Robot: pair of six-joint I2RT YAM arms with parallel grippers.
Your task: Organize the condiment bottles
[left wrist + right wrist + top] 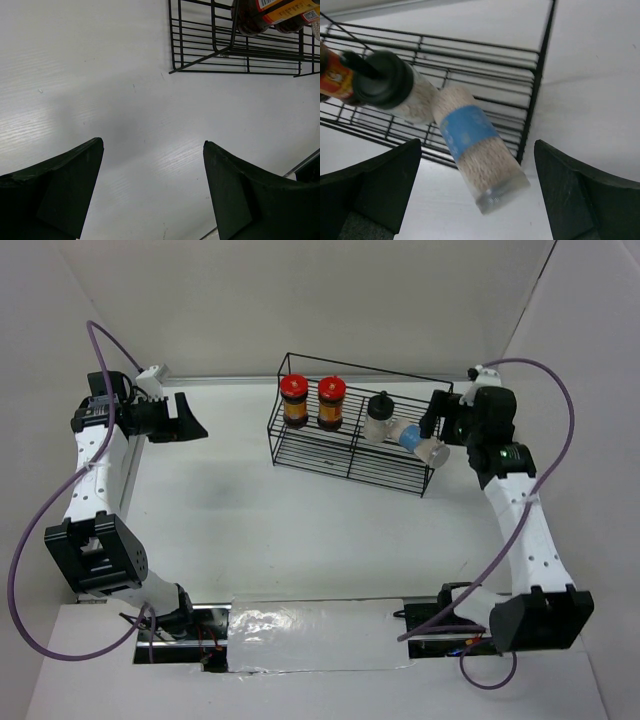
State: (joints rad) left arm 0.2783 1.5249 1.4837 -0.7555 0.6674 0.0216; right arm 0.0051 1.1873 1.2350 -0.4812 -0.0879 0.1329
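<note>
Crinkled foil (pixel 310 635) covers the near edge of the tabletop (pixel 300 530) between the arm bases. Farther out stands a black wire rack (pixel 350 458) holding all four jars. One red-capped jar (pixel 294 400) is upright at its left end, with another red-capped jar (pixel 331 400) just right of it, then a black-capped jar (pixel 378 418). At the right end a blue-label jar (pixel 467 127) is tipped over against the black-capped one, its pale cap poking past the rack's edge. Right pincer (pixel 477 145) is wide open, its fingers still short of that tipped jar. Left pincer (pixel 153 144) hangs open and empty over bare tabletop, left of the rack
</note>
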